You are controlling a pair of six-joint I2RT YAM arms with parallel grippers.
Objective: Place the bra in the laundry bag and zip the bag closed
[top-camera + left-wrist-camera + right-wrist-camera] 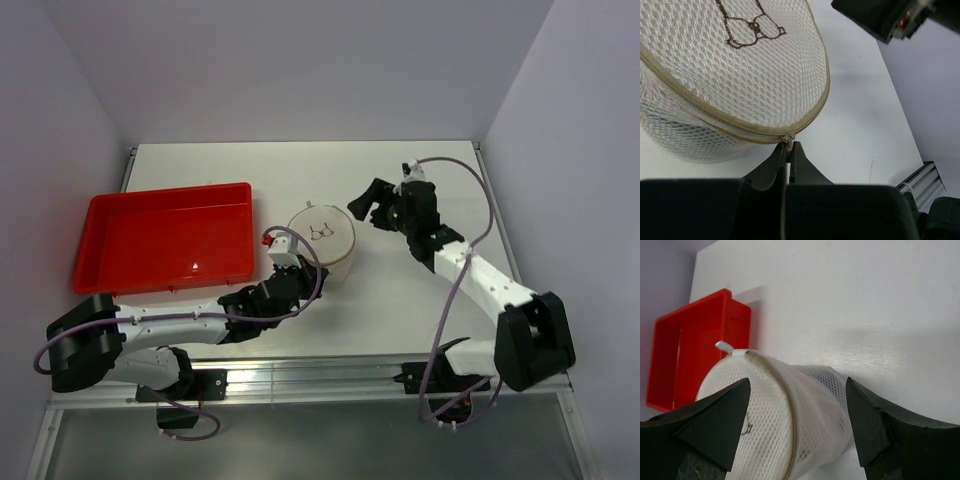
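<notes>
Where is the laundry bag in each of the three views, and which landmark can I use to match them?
Top external: the laundry bag stands at the centre, right of the red tray.
Left wrist: it fills the upper left; the left gripper is shut on its zipper pull.
Right wrist: low centre, between the fingers of the open right gripper.
Shared landmark: the bag's dark mark.

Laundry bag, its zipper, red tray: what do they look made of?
Laundry bag: translucent whitish mesh, probably synthetic knit, judging by its honeycomb holes.
Zipper: tan woven-looking tape, matte; teeth material unclear.
Red tray: looks like moulded plastic, glossy, with a bright glint on its floor.
</notes>
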